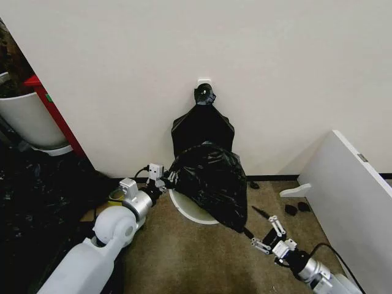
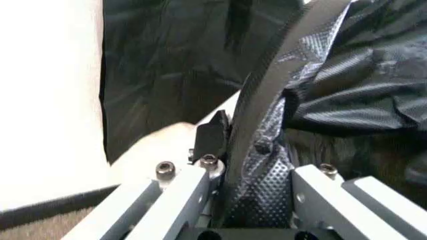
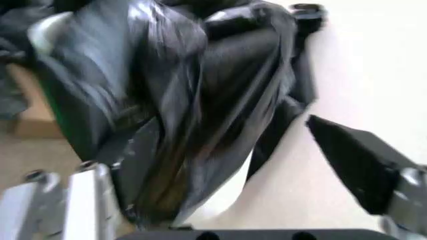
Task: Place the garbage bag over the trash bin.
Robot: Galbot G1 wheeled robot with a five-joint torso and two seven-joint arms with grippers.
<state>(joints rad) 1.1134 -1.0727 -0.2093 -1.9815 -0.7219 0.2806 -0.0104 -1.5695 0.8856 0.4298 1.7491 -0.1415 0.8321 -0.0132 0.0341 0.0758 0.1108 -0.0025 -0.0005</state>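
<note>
The glossy black garbage bag (image 1: 211, 177) is draped over the trash bin, whose white rim (image 1: 187, 211) shows below the bag on the left. My left gripper (image 1: 165, 179) is at the bag's left edge, shut on a fold of the plastic (image 2: 263, 165). My right gripper (image 1: 265, 236) is open on the floor side, just past the bag's lower right corner (image 1: 244, 229). In the right wrist view the garbage bag (image 3: 180, 110) hangs close by one finger (image 3: 80, 200) of that open gripper (image 3: 207, 155).
A flat black sheet with a knotted neck (image 1: 203, 125) hangs on the wall behind the bin. A larger white tub (image 1: 27, 119) and a black plastic heap (image 1: 37, 190) lie at the left. A white board (image 1: 349, 190) leans at the right, with small black bits (image 1: 297, 208) on the carpet.
</note>
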